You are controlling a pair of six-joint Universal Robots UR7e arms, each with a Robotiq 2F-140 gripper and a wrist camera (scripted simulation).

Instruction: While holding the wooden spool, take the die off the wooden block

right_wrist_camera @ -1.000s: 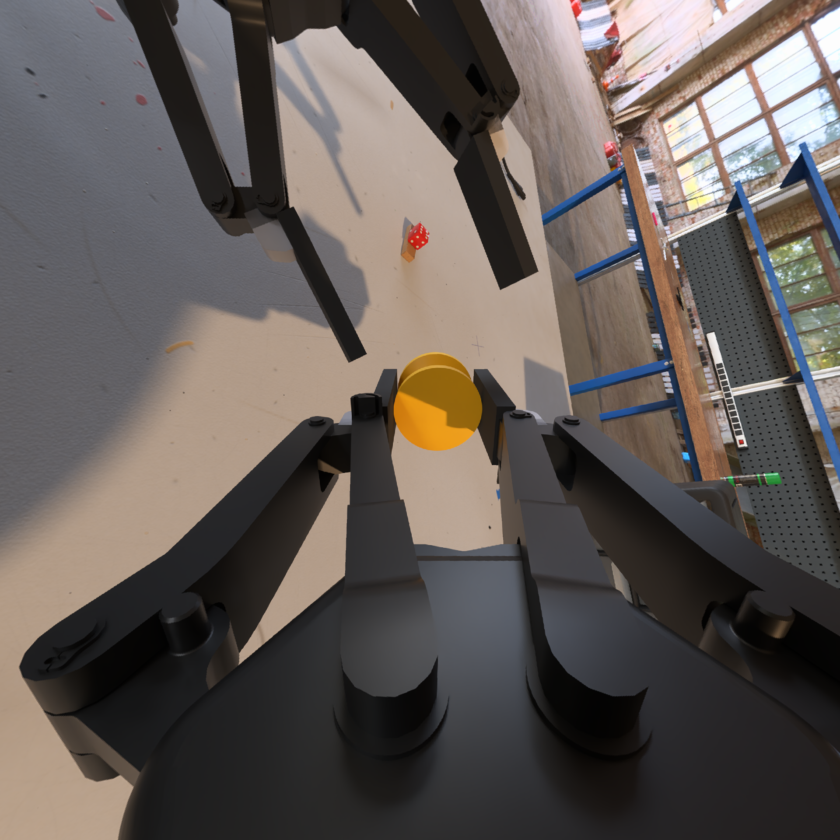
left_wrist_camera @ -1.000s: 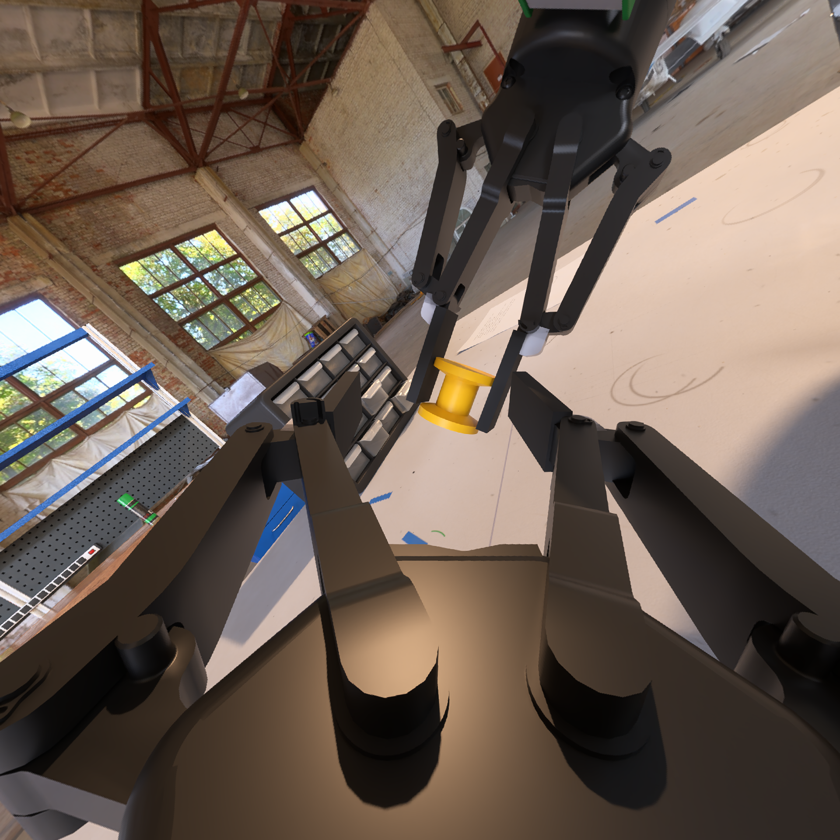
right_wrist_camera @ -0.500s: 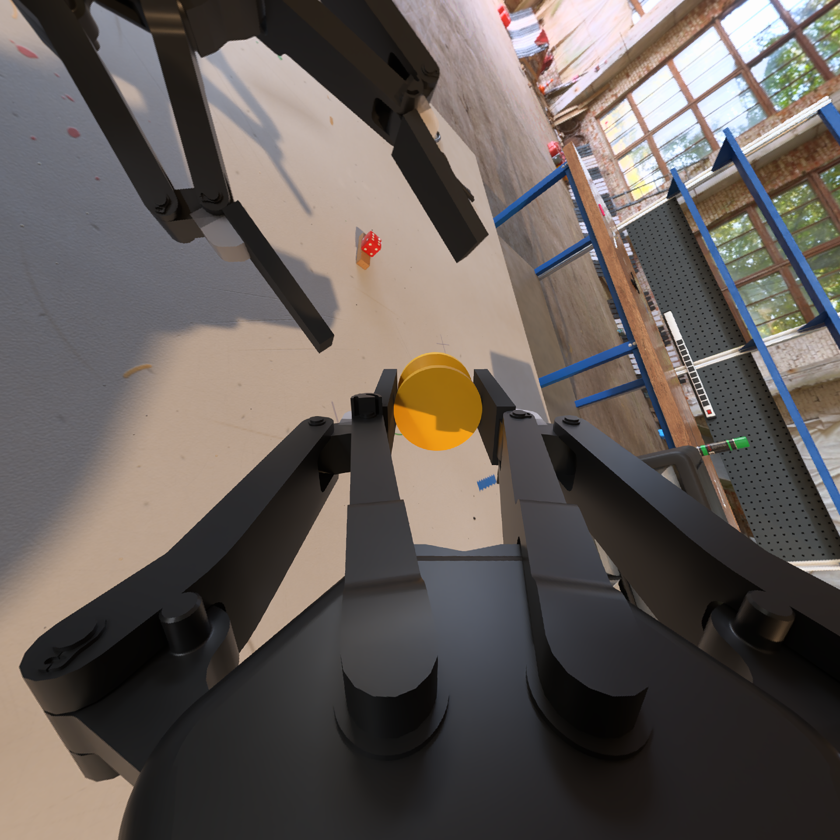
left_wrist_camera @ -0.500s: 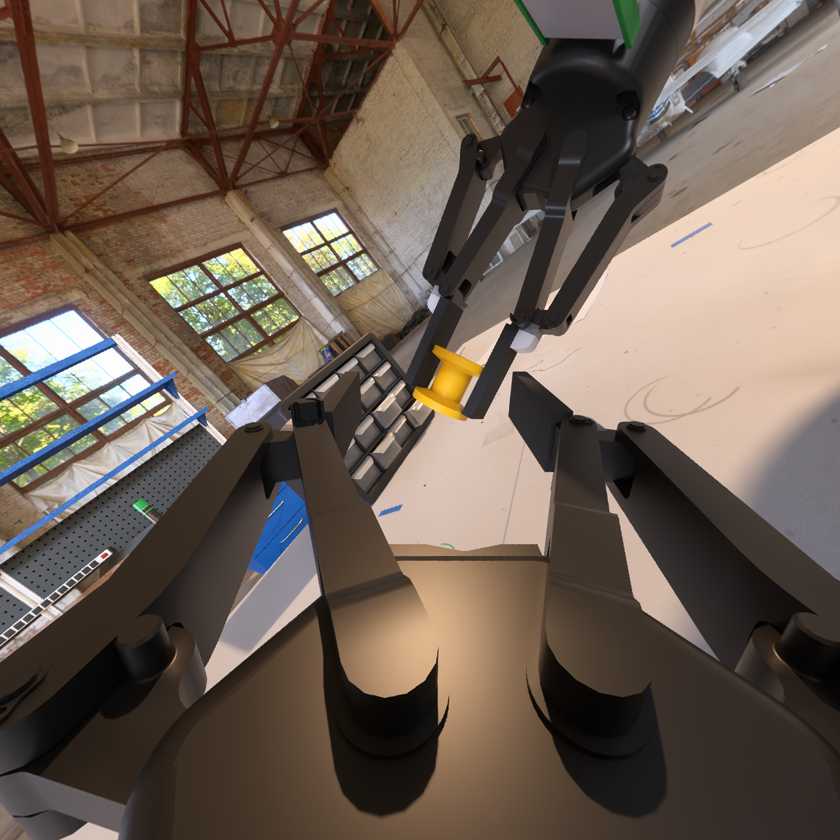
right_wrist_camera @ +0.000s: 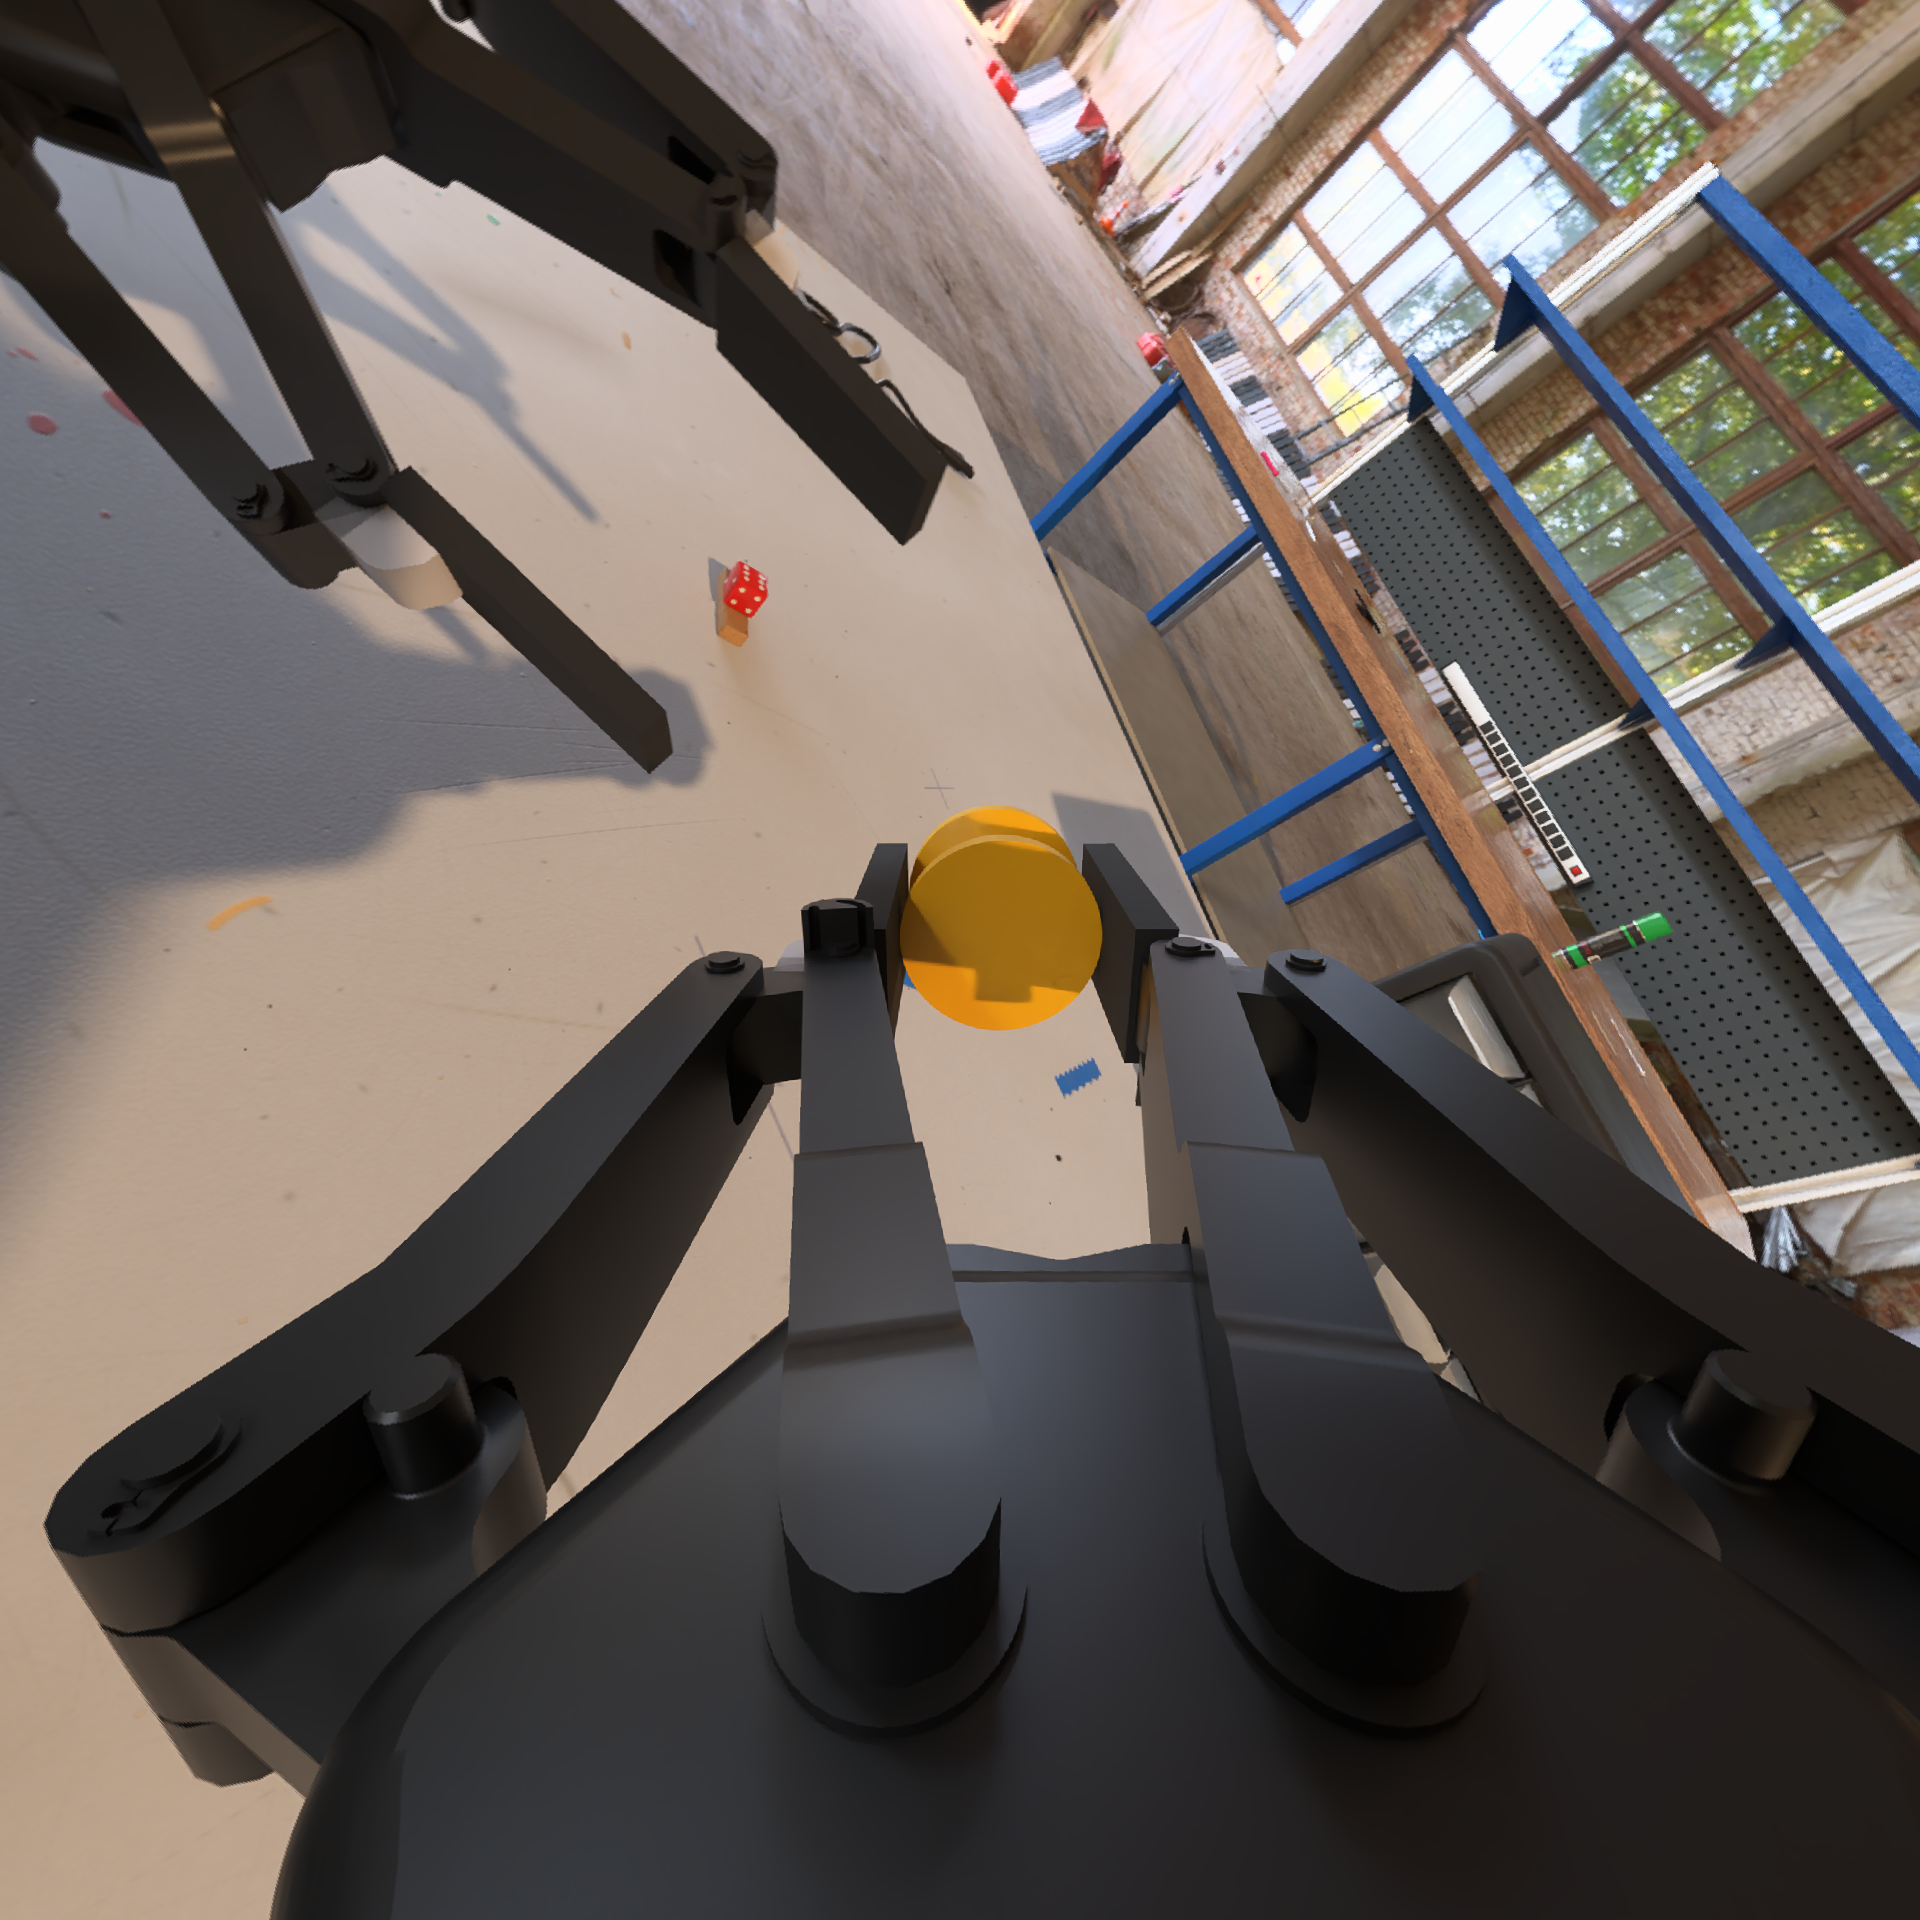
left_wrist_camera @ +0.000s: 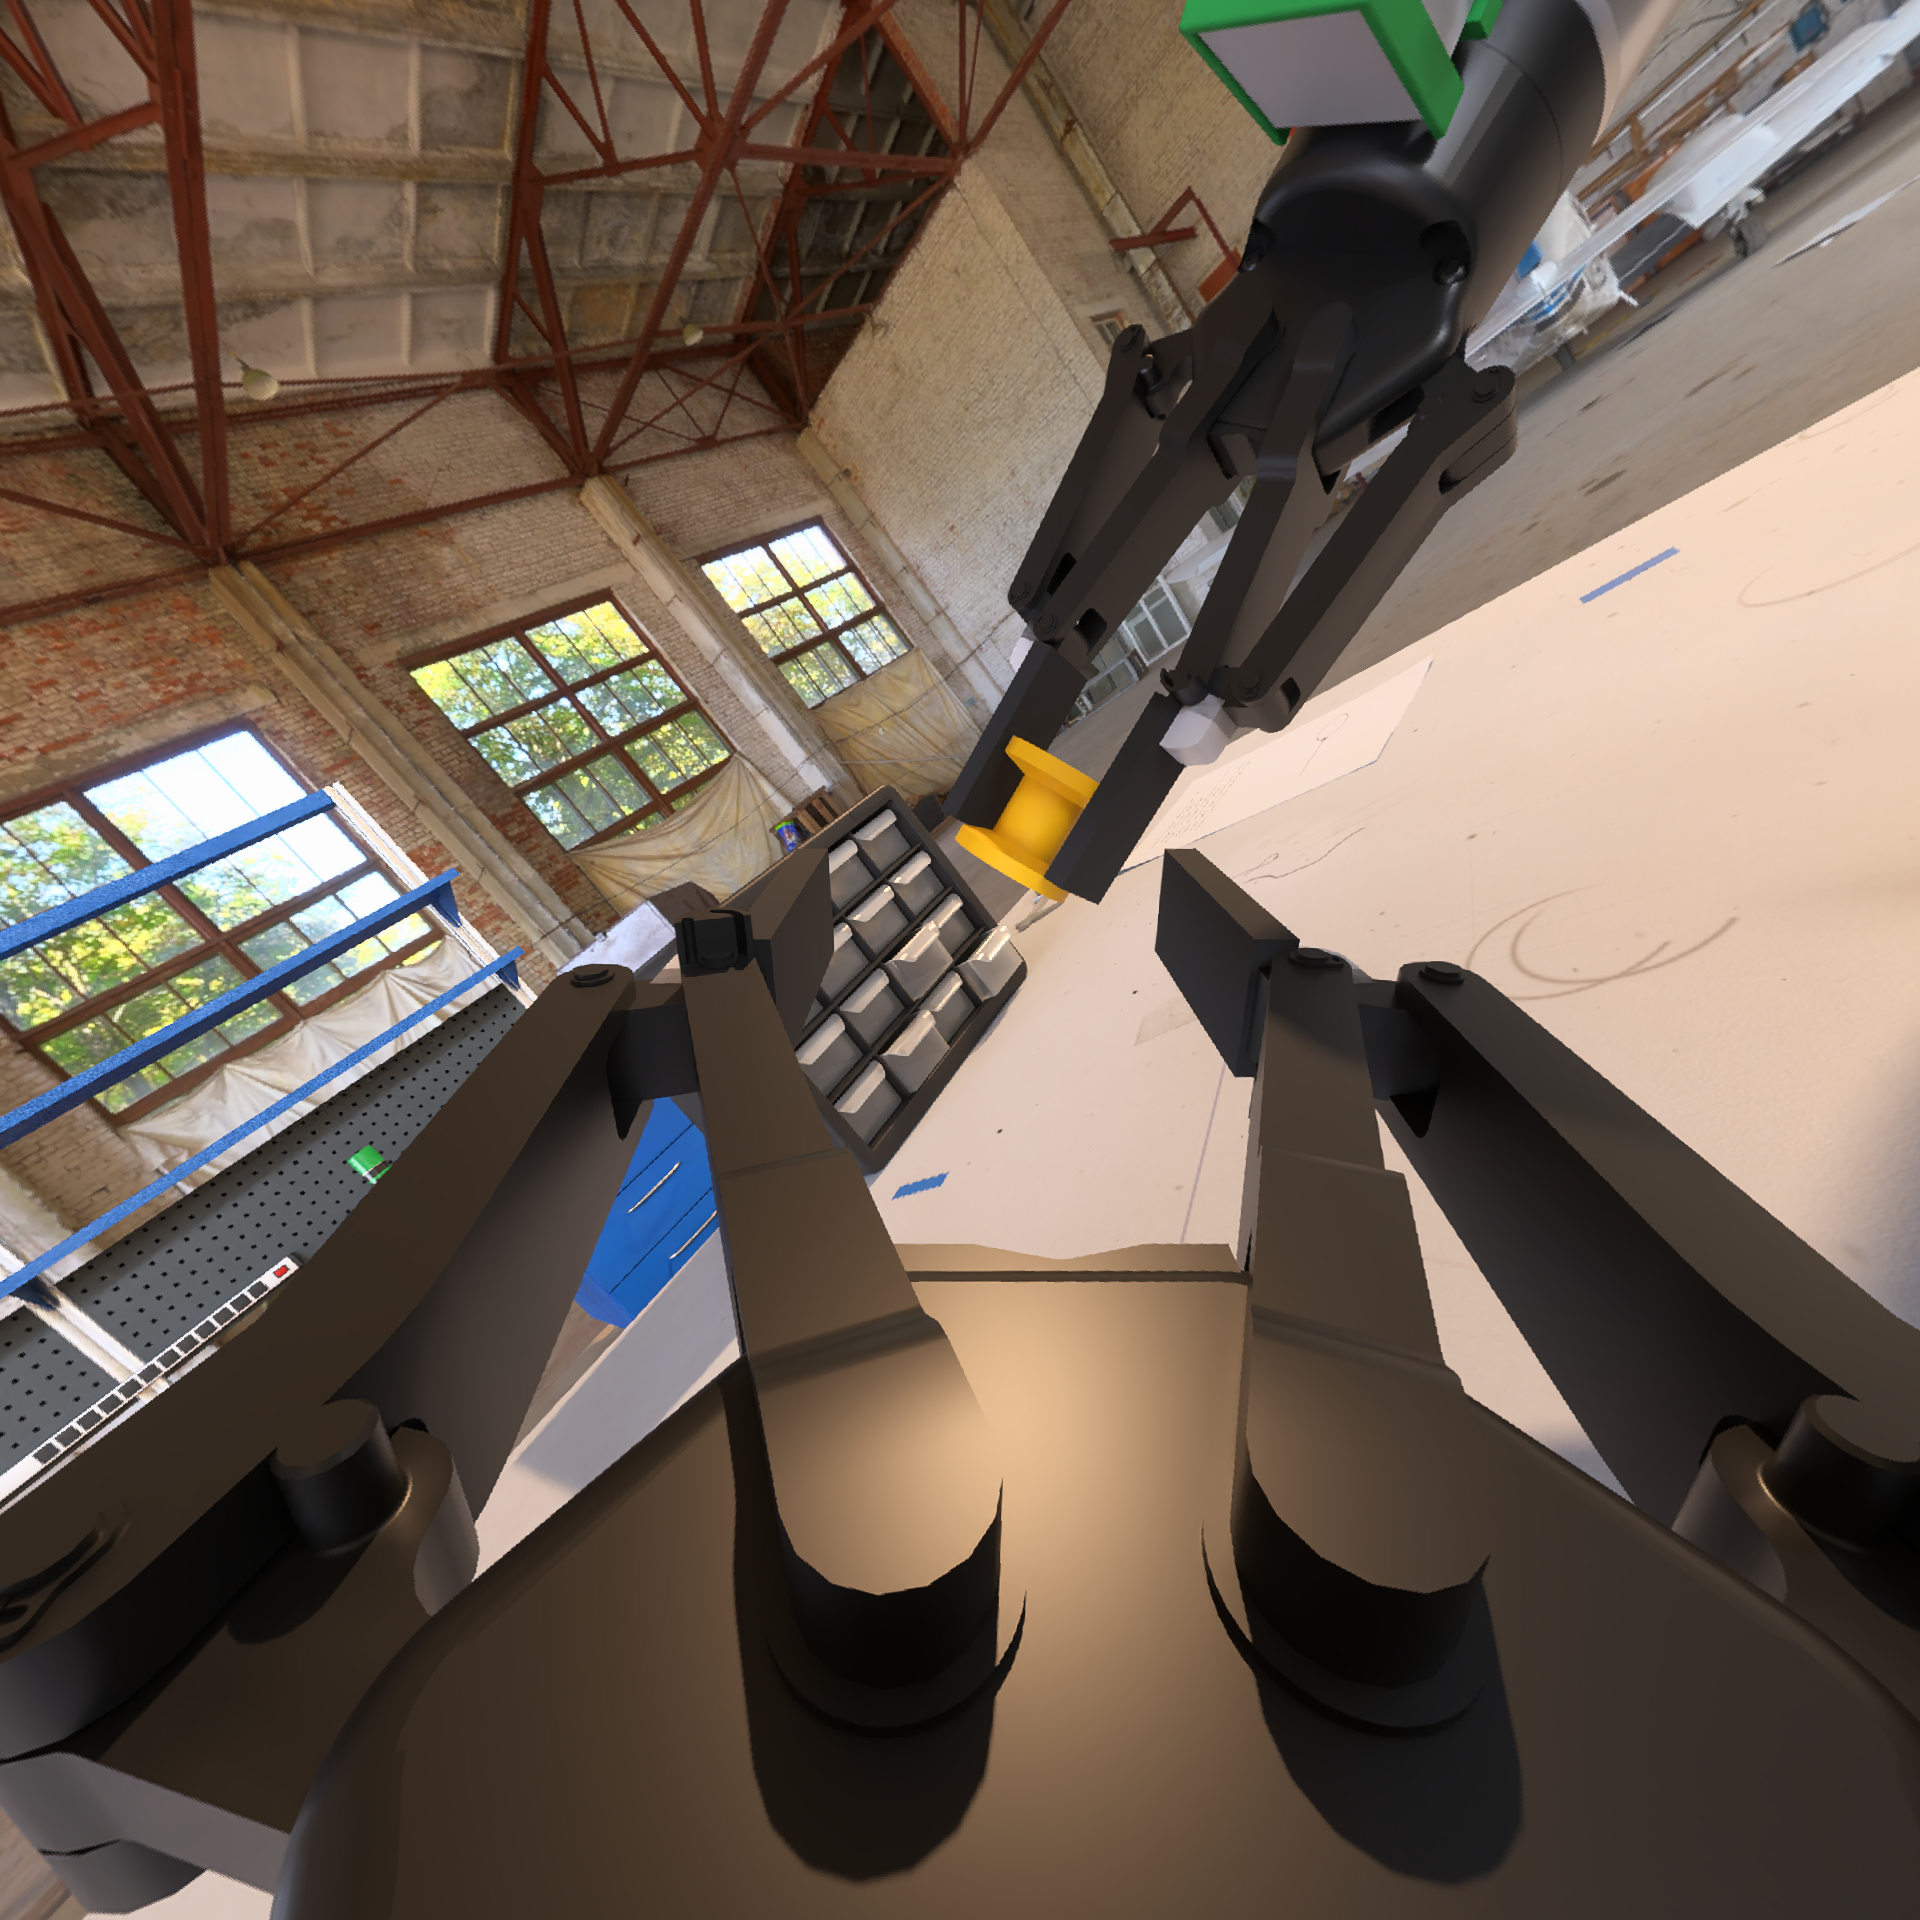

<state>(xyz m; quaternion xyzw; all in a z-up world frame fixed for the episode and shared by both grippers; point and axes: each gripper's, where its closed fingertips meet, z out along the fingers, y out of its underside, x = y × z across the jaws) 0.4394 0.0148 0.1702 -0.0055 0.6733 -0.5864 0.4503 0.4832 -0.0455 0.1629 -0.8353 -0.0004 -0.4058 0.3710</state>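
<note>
My right gripper [right_wrist_camera: 997, 914] is shut on the yellow wooden spool [right_wrist_camera: 997, 920] and holds it above the tan table [right_wrist_camera: 312, 1039]. In the left wrist view, the right gripper [left_wrist_camera: 1039, 831] hangs ahead with the spool [left_wrist_camera: 1029, 821] between its fingers. A red die [right_wrist_camera: 744, 588] sits on a small wooden block [right_wrist_camera: 732, 628] farther off on the table. My left gripper [left_wrist_camera: 997, 925] is open and empty. In the right wrist view, the left gripper [right_wrist_camera: 774, 623] hangs above the table, nearer to me than the die.
A grey drawer cabinet [left_wrist_camera: 904, 977] stands at the table's edge. A sheet of paper [left_wrist_camera: 1299, 748] lies on the table. Blue tape [right_wrist_camera: 1076, 1076] marks the surface below the spool. Blue shelving with a pegboard [right_wrist_camera: 1662, 831] runs beside the table.
The two grippers have drawn apart. The right gripper with the spool looks farther and higher in the left wrist view. The left gripper has shifted up and left in the right wrist view.
</note>
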